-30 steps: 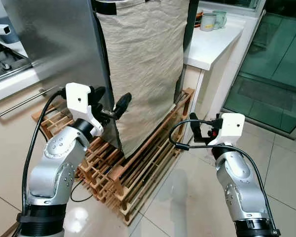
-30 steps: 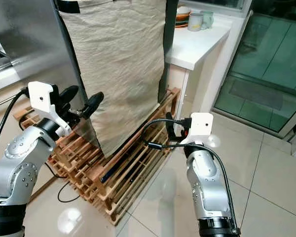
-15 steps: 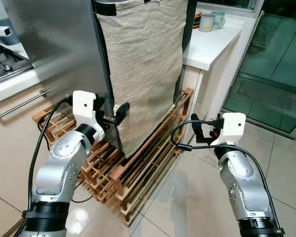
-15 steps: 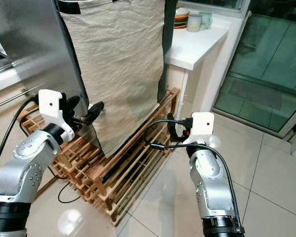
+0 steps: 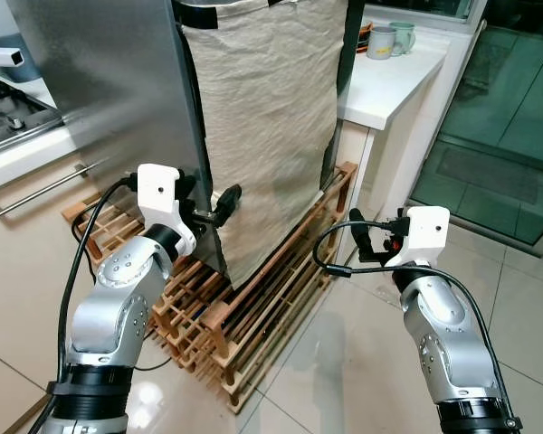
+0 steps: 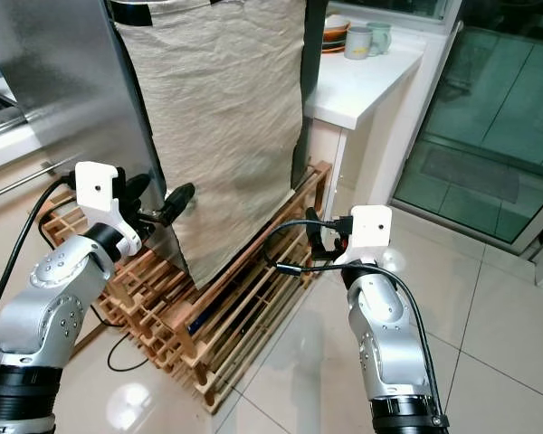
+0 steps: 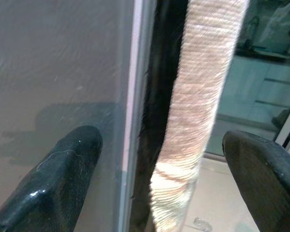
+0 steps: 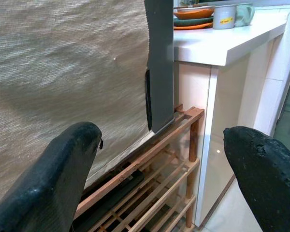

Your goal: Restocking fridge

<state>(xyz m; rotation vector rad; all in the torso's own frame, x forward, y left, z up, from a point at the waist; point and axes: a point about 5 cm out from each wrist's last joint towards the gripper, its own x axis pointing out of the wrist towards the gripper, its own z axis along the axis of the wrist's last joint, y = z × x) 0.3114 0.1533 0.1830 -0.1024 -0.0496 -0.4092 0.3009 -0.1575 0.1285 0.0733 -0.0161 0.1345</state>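
The left gripper (image 5: 205,205) is raised at the lower front corner of the steel fridge door (image 5: 100,90), and its two black fingers stand apart, one on each side of the door's edge. In the left wrist view one finger (image 7: 53,183) lies against the grey face of the door, while the other finger (image 7: 268,179) is beyond a beige cloth (image 5: 267,117) that hangs over the front of the fridge; I cannot tell if either finger really presses on the edge. The cloth reaches down almost to a low wooden slatted rack (image 5: 253,298) on the floor, on which the fridge stands. The right gripper (image 5: 360,237) is held lower and further to the right, in front of the rack's end, and its fingers (image 8: 53,179) are spread wide with nothing between them. Beside the fridge there is a white counter (image 5: 389,81) with mugs (image 5: 381,41) and some stacked plates (image 8: 193,14) on it (the plates are seen best from the right wrist). A gas hob (image 5: 9,108) is at the far left, above a drawer with a metal handle (image 5: 41,187). A glass door (image 5: 498,127) closes the right side of the room.
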